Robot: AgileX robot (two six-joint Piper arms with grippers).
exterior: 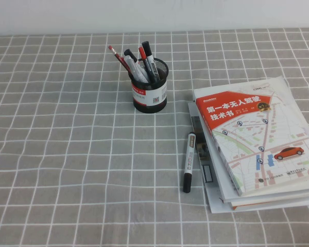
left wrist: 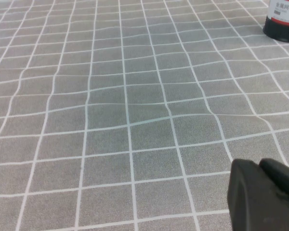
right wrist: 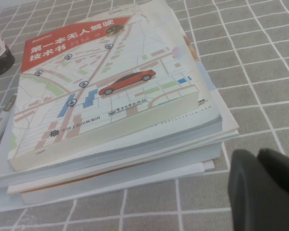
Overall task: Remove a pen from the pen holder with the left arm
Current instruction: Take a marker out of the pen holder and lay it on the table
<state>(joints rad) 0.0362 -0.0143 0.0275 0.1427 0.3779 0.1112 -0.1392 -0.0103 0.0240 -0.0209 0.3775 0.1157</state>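
Note:
A black mesh pen holder [exterior: 150, 85] with a red and white label stands at the back middle of the table, with several pens and markers [exterior: 144, 63] upright in it. Its base also shows at the far edge of the left wrist view as the pen holder [left wrist: 283, 21]. My left gripper [left wrist: 259, 166] hovers low over bare cloth, far in front of the holder and to its left, shut with nothing between its fingers. My right gripper [right wrist: 256, 156] sits near the corner of the book stack, fingers pressed together and empty.
A black and white marker [exterior: 188, 162] lies on the cloth in front of the holder, beside a stack of books [exterior: 252, 139] on the right. The grey checked tablecloth [exterior: 56, 154] covers the whole table.

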